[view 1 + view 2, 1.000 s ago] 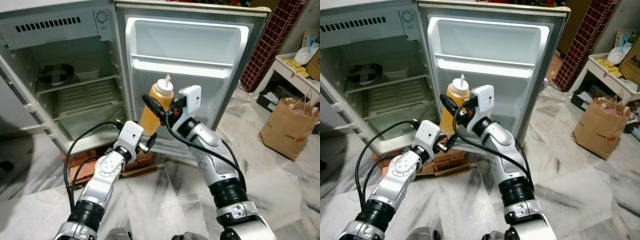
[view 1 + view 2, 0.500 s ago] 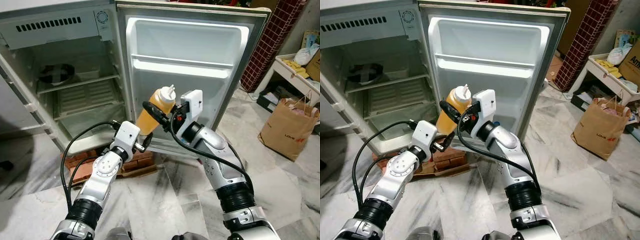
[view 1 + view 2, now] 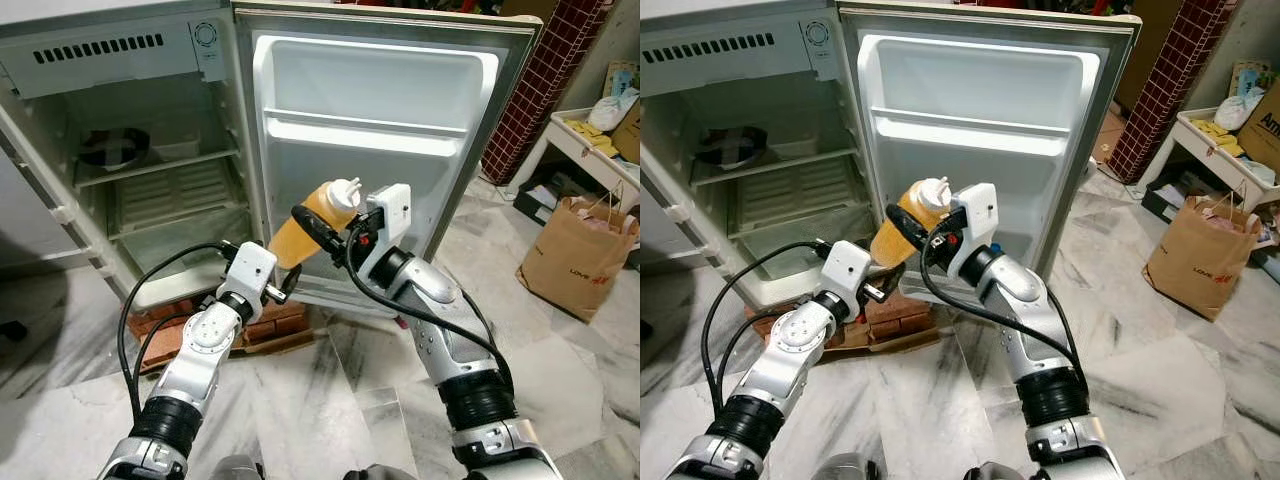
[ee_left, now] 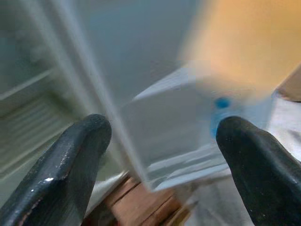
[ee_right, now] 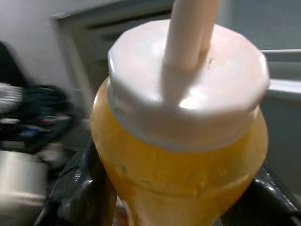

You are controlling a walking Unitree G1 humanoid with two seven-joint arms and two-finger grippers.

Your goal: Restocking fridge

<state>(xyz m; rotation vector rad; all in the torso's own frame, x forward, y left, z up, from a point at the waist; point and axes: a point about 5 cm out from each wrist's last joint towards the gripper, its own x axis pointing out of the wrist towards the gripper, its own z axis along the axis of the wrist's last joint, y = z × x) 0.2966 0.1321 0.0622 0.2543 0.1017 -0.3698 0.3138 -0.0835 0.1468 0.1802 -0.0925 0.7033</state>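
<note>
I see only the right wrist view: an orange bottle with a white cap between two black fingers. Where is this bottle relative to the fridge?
Observer: The right hand holds the bottle in front of the lower part of the open fridge door, tilted, its cap up and to the right.
Operator: Is the door shelf free?
Observer: The upper door shelf looks bare; the bottle and arm hide part of the lower door.
Operator: Where is the left hand?
Observer: The left hand is just under the bottle's base, fingers open, not touching it as far as I can tell.
Operator: Is anything inside the fridge?
Observer: A dark round thing lies on the upper inner shelf.
</note>
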